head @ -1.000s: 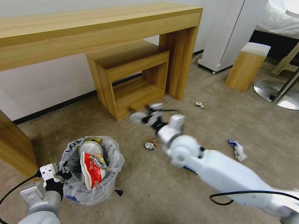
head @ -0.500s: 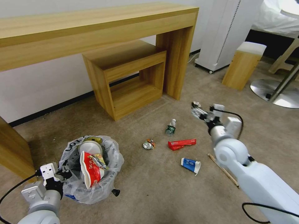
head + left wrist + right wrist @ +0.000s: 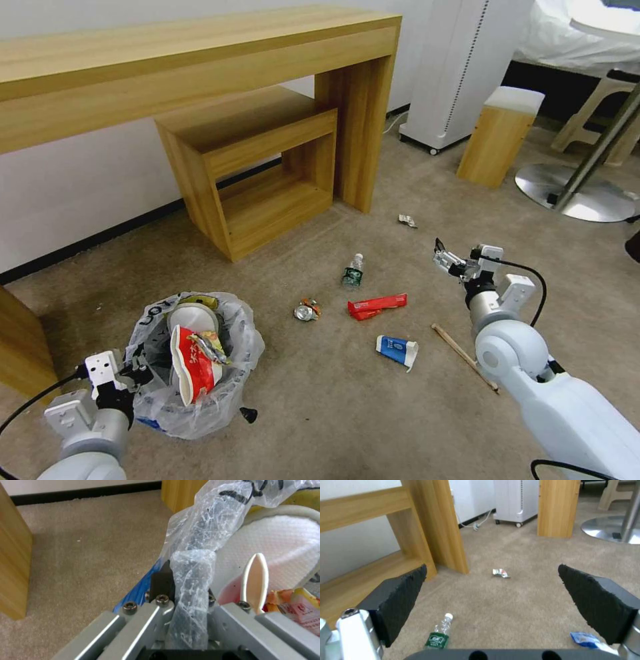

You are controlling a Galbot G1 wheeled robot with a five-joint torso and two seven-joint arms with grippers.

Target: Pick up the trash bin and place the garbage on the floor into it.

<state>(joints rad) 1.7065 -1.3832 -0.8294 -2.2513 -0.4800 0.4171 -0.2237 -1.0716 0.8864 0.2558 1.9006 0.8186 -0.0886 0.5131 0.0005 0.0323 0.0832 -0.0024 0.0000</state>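
The trash bin (image 3: pixel 193 363), lined with a crinkled printed bag and stuffed with a red carton and a white slipper, sits low on the left of the floor (image 3: pixel 320 413). My left gripper (image 3: pixel 130 373) is shut on its rim and bag (image 3: pixel 191 575). Garbage lies on the carpet: a green-labelled bottle (image 3: pixel 352 271), a crushed can (image 3: pixel 305 311), a red carton (image 3: pixel 377 305), a white-blue packet (image 3: pixel 397 349), a wooden stick (image 3: pixel 465 348) and a small wrapper (image 3: pixel 407 221). My right gripper (image 3: pixel 445 257) hangs open and empty above the carpet, right of the bottle (image 3: pixel 439 633) and short of the wrapper (image 3: pixel 500 573).
A long wooden desk (image 3: pixel 200 60) with a nested wooden stool (image 3: pixel 247 173) stands along the wall. A white appliance (image 3: pixel 460 67), a small wooden block stool (image 3: pixel 499 137) and a metal table base (image 3: pixel 577 200) stand at the back right.
The camera has turned a little to the right. My right arm has swung from over the can and bottle out to the right, jaws open. The left gripper still holds the bin.
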